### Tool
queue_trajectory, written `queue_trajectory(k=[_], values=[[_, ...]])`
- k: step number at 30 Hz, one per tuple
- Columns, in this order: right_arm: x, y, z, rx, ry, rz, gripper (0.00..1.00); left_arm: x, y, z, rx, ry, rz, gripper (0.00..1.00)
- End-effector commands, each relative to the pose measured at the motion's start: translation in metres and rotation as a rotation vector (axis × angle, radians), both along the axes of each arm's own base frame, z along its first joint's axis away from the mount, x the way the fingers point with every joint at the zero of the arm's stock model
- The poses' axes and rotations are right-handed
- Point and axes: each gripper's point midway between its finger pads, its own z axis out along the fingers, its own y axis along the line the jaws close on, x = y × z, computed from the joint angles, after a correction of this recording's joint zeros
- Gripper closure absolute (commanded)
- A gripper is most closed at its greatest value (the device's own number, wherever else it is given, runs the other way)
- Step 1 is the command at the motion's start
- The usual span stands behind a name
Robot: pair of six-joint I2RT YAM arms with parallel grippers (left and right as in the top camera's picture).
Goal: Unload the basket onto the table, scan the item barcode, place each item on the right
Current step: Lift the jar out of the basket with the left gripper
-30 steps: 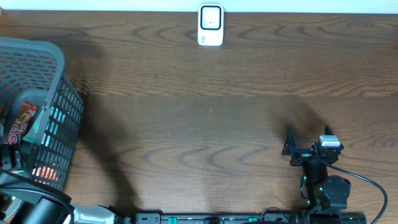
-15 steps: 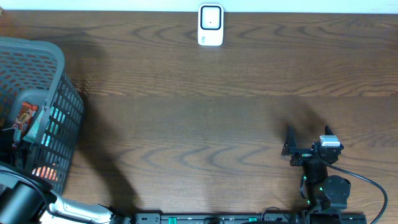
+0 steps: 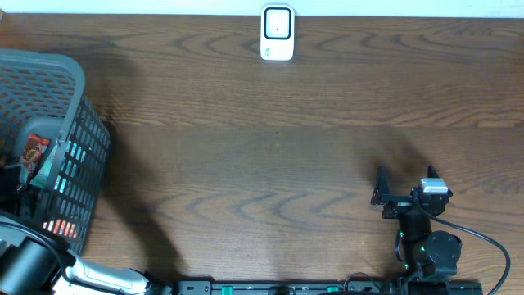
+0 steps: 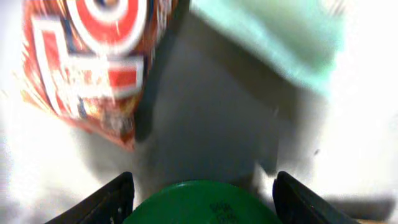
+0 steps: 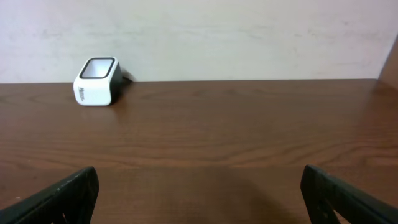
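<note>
Green and round, the top of an item fills the gap just below the left hand in the left wrist view. One dark finger stands on each side of it. The fingers are apart, but I cannot tell whether they already press on the green top or only bracket it. This is most likely the item to be scanned, and it sits inside the grey basket at the left end of the tabletop. It lies straight ahead of the left hand and centred between the fingers. Only its round top shows, so its long axis probably runs along the line of approach, though that cannot be confirmed. A red snack packet lies beyond it to the left and something teal beyond it to the right, both apart from the fingers. The white scanner stands at the far edge, well apart from the basket. The right hand rests released and empty near the front right, so the left arm is far nearer.
</note>
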Motion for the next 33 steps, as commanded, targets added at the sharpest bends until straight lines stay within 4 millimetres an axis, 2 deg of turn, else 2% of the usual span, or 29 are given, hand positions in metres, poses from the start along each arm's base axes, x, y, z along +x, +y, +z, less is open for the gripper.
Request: queue_trajectory(k=[1, 6, 11, 16, 22, 30, 33], values=[[0.0, 0.0, -0.001, 0.01, 0.004, -0.001, 0.01, 0.038, 0.007, 0.039, 0.066, -0.116, -0.026, 0.4], [0.0, 0.0, -0.001, 0.01, 0.004, -0.002, 0.01, 0.081, 0.002, 0.093, 0.139, -0.27, -0.071, 0.4], [0.0, 0.0, -0.001, 0.01, 0.004, -0.002, 0.01, 0.105, -0.006, 0.148, 0.202, -0.416, -0.082, 0.41], [0.0, 0.0, -0.001, 0.01, 0.004, -0.002, 0.01, 0.107, -0.017, 0.186, 0.246, -0.51, -0.099, 0.41], [0.0, 0.0, -0.001, 0.01, 0.004, -0.002, 0.01, 0.102, -0.026, 0.222, 0.313, -0.571, -0.115, 0.41], [0.0, 0.0, -0.001, 0.01, 0.004, -0.002, 0.01, 0.116, -0.057, 0.289, 0.309, -0.836, -0.149, 0.41], [0.0, 0.0, -0.001, 0.01, 0.004, -0.002, 0.01, 0.117, -0.069, 0.307, 0.286, -0.908, -0.149, 0.41]])
